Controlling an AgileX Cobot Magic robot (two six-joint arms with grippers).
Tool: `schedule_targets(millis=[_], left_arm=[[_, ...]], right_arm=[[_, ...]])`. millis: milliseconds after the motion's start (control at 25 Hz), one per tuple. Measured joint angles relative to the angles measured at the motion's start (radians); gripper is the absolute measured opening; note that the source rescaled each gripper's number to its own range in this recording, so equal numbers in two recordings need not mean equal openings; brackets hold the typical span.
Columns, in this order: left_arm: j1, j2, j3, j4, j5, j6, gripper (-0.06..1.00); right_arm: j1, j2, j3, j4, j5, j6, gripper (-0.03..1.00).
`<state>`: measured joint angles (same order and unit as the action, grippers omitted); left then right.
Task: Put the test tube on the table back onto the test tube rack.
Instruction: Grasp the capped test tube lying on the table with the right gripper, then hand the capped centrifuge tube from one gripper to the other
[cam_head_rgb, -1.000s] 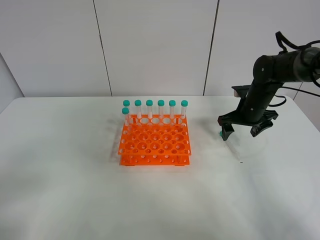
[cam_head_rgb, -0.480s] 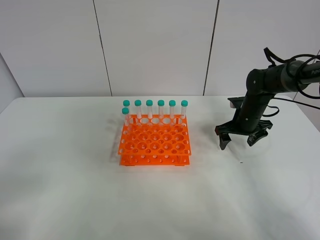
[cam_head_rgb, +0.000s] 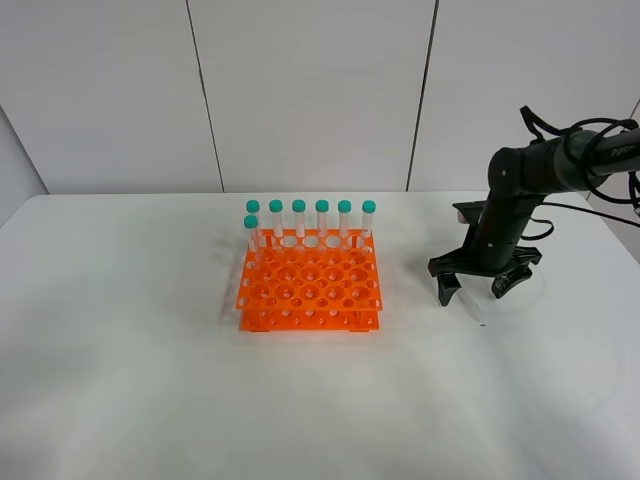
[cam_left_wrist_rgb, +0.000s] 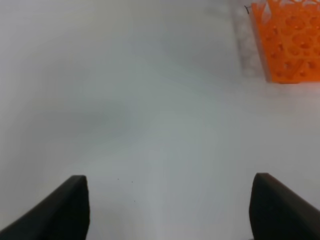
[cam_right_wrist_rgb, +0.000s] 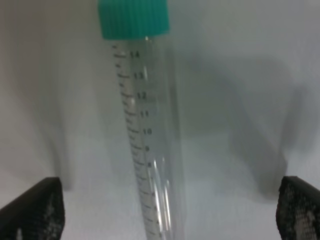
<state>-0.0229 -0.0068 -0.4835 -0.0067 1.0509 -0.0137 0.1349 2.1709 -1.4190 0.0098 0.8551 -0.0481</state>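
Note:
The test tube (cam_right_wrist_rgb: 150, 150) lies flat on the white table (cam_head_rgb: 150, 380), clear with printed graduations and a teal cap (cam_right_wrist_rgb: 133, 18). My right gripper (cam_head_rgb: 476, 291) is low over it, right of the test tube rack (cam_head_rgb: 310, 282). In the right wrist view this gripper (cam_right_wrist_rgb: 167, 215) is open, with one finger on each side of the tube and neither touching it. The orange rack holds several teal-capped tubes (cam_head_rgb: 310, 222) along its back row. My left gripper (cam_left_wrist_rgb: 172, 210) is open over bare table, with the rack's corner (cam_left_wrist_rgb: 290, 40) far ahead. The exterior high view does not show the left arm.
White wall panels (cam_head_rgb: 310, 90) stand behind the table. The right arm's cables (cam_head_rgb: 600, 195) hang by the table's far right edge. The table's right edge (cam_head_rgb: 625, 240) is close to the right arm.
The right arm has come down and a little to the left, bringing its open gripper close to the table over the lying tube. The rack and its tubes have not moved.

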Motion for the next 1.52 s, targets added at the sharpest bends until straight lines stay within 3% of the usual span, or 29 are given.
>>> schedule_targets(millis=[240,320,440,560,960,1200,1520], left_arm=[[0.000,0.000,0.000,0.000,0.000,0.000,0.95],[0.000,0.000,0.000,0.000,0.000,0.000,0.95],[0.000,0.000,0.000,0.000,0.000,0.000,0.95],[0.000,0.000,0.000,0.000,0.000,0.000,0.95],[0.000,0.000,0.000,0.000,0.000,0.000,0.95],[0.000,0.000,0.000,0.000,0.000,0.000,0.95],[0.000,0.000,0.000,0.001,0.000,0.000,0.95]], right_arm=[[0.000,0.022,-0.004,-0.010,0.009,-0.004,0.89],[0.000,0.024,-0.005,-0.010,0.011,-0.011,0.81],[0.000,0.024,-0.005,-0.010,0.011,-0.018,0.51],[0.000,0.024,-0.005,-0.010,0.013,-0.025,0.00],[0.000,-0.071,-0.033,-0.010,0.061,-0.051,0.01],[0.000,-0.313,-0.054,-0.010,0.221,-0.059,0.01],[0.000,-0.692,0.192,0.000,0.231,-0.077,0.01]])
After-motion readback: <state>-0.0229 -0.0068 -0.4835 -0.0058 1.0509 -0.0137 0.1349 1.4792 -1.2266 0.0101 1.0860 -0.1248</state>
